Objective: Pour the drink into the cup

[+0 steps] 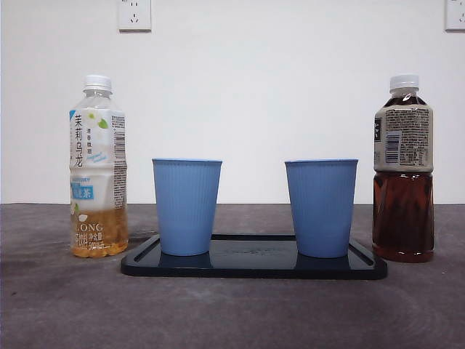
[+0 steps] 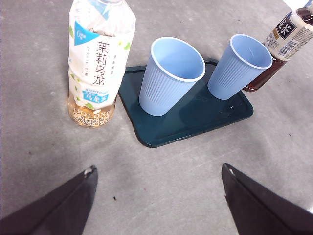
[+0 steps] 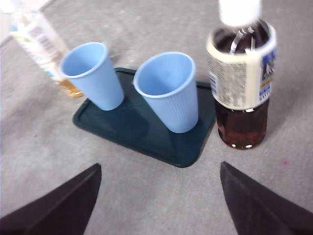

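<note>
Front view: a dark tray [image 1: 254,267] lies flat on the grey table [image 1: 232,313], and two blue ribbed cups stand upright on it, well apart from each other. The left cup [image 1: 187,206] sits near one end of the tray, the right cup [image 1: 321,207] near the other. Just beside the tray's left end stands a jasmine oolong tea bottle [image 1: 98,167] with a white cap, its pale amber drink filling only the lowest part. Just beside the tray's right end stands a dark tea bottle [image 1: 403,171], also white-capped, with dark brown drink up to its label. Both bottles rest on the table, off the tray. Two wall sockets [image 1: 134,14] show on the white wall behind. Neither arm appears here.

Left wrist view: the left gripper [image 2: 159,196] hangs above bare table with its two black jaws spread wide and nothing between them. The jasmine oolong tea bottle [image 2: 98,63] stands nearest, capped and upright, beside the tray [image 2: 195,117]. Both cups [image 2: 171,76] [image 2: 239,66] look empty inside. The dark tea bottle [image 2: 286,41] stands past the far cup.

Right wrist view: the right gripper [image 3: 159,196] likewise hovers over the table, jaws released and wide apart, gripping nothing. The dark tea bottle [image 3: 239,83] stands closest, just beside the tray [image 3: 142,127], with the cups [image 3: 168,90] [image 3: 93,76] and the paler bottle [image 3: 41,46] beyond.
</note>
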You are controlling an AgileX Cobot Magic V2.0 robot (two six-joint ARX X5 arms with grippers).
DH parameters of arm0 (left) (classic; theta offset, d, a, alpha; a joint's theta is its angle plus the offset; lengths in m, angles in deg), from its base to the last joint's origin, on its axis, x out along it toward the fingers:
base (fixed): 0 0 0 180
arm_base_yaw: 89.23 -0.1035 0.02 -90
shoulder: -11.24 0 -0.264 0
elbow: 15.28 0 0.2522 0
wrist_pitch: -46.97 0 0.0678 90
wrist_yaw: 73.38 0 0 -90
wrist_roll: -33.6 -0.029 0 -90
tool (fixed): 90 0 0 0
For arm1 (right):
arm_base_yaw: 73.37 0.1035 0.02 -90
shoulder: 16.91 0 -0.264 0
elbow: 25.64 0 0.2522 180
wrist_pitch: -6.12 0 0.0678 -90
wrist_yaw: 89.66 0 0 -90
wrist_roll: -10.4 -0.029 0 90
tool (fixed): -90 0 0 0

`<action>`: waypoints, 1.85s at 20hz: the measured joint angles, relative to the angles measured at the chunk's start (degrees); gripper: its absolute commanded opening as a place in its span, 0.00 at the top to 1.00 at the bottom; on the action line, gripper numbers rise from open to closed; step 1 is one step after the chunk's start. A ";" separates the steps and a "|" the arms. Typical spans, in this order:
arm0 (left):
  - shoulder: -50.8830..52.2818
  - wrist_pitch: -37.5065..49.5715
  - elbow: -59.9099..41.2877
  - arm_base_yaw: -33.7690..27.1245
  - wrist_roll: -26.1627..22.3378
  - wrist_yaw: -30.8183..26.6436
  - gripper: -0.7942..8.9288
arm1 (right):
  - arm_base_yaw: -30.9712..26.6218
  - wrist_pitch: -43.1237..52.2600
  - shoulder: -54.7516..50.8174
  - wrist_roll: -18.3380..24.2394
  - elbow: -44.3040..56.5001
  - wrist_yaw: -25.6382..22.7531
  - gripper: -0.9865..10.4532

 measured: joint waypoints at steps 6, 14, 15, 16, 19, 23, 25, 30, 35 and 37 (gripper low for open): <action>0.00 0.02 0.00 0.00 0.00 0.00 0.50 | 3.45 19.26 1.84 -11.17 11.96 -8.37 0.57; 0.00 0.02 0.00 0.00 0.00 0.00 0.50 | 10.19 45.92 13.99 -13.40 21.27 -20.65 0.57; 0.00 0.02 0.00 0.00 0.00 0.00 0.50 | 10.27 49.44 15.91 -13.33 21.35 -21.16 0.57; 0.00 0.00 0.00 0.00 0.00 0.00 0.50 | 10.47 52.41 18.01 -12.98 21.35 -21.81 0.57; 0.00 0.02 0.00 0.00 0.00 0.00 0.50 | 10.49 59.45 24.74 -11.15 21.49 -23.34 0.57; 0.00 0.02 0.00 0.00 0.00 0.00 0.50 | 10.49 68.78 32.65 -9.77 21.59 -23.58 0.57; 0.00 0.00 0.00 0.00 0.00 0.00 0.50 | 10.49 73.44 36.37 -9.73 21.59 -23.98 0.57; 0.00 0.00 0.00 0.00 0.00 0.00 0.50 | 10.47 83.14 44.59 -9.70 21.62 -26.36 0.55; 0.00 0.00 0.00 0.00 0.00 0.00 0.50 | 10.47 91.65 51.71 -9.73 21.62 -27.74 0.55; 0.00 0.00 0.00 0.00 0.00 0.00 0.50 | 10.47 95.27 54.16 -9.70 21.62 -27.87 0.55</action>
